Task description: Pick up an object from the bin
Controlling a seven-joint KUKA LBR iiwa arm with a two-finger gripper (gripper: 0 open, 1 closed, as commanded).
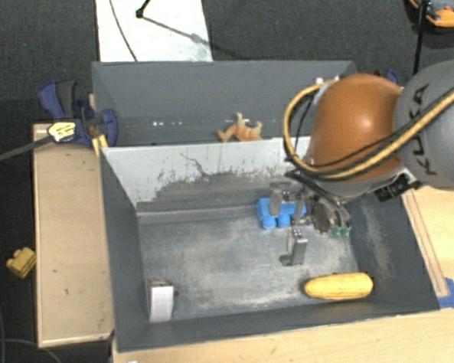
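Observation:
My gripper (295, 253) hangs low over the bin floor, right of the middle, under the orange wrist cover. A blue blocky thing (277, 212) lies just behind it and to its left, near the back wall; whether they touch I cannot tell. A yellow corn-cob-shaped thing (338, 287) lies on its side near the front wall, a little in front of the gripper and to its right. Nothing shows in the gripper's grasp.
A small white block (162, 300) stands in the front left corner. A tan animal figure (240, 129) sits high up at the top of the back wall. The arm and its cables cover the bin's right rear part.

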